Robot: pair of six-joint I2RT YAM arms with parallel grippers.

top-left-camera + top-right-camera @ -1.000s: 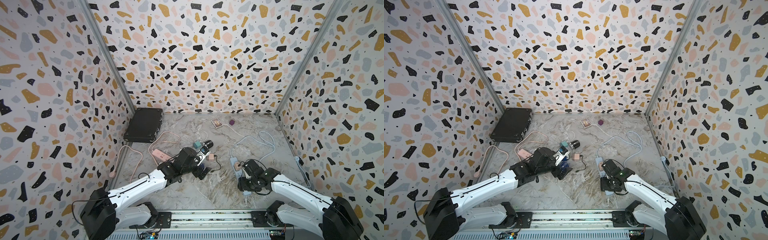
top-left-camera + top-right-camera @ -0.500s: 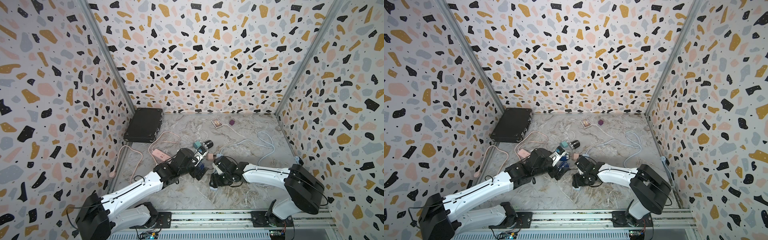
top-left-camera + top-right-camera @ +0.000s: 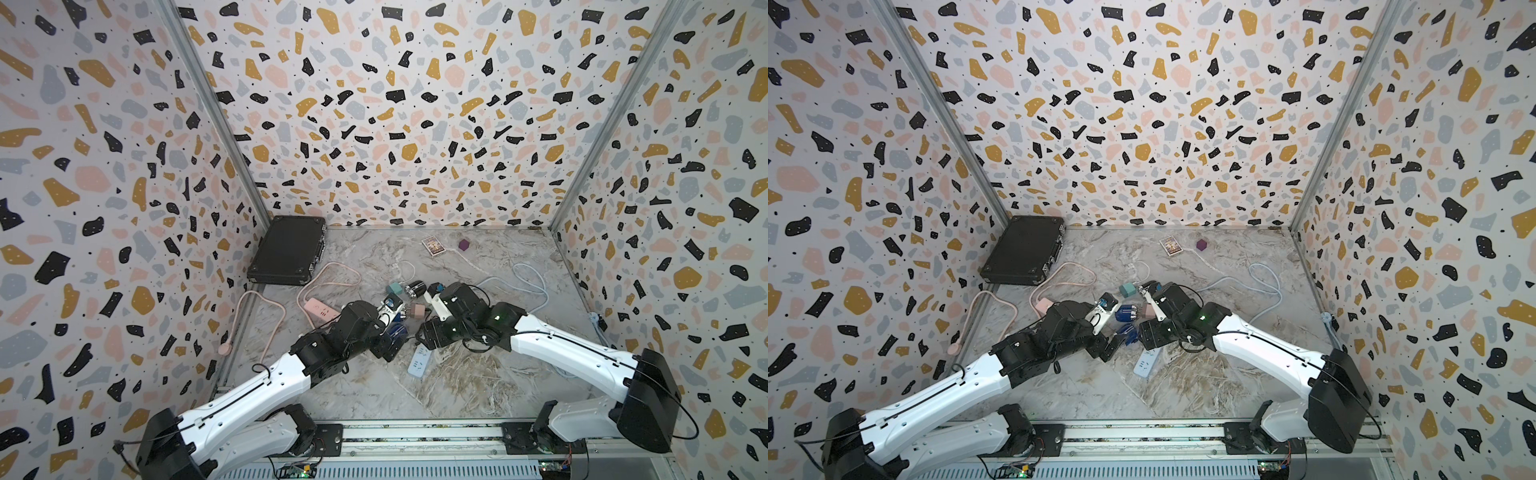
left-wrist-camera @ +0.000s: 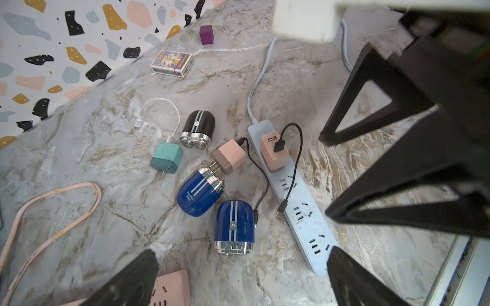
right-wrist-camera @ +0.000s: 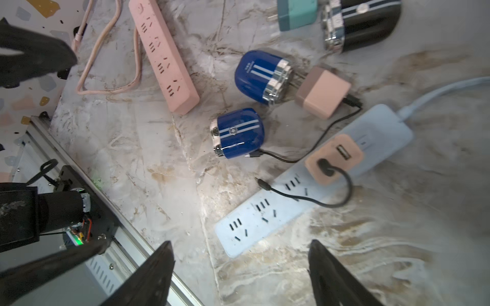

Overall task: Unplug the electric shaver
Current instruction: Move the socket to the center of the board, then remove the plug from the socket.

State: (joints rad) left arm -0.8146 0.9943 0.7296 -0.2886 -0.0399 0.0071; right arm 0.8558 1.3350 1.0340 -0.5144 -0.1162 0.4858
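Two blue shavers lie side by side in the middle of the floor. The nearer one has the black cable's plug against its side; I cannot tell whether it is seated. That cable runs to a loose pink adapter. A black shaver lies further back. My left gripper hangs open just above the nearer blue shaver. Open too, my right gripper hovers over the end of the blue power strip. Neither holds anything.
A second pink adapter sits in the blue strip, its cable's free end loose. A teal adapter, a pink power strip, a black case, a card box and a purple cube lie around. Walls close three sides.
My right arm swung left from the front right to the shavers and its jaws opened wider. The blue strip shifted left and slightly toward the back. The left arm hardly moved.
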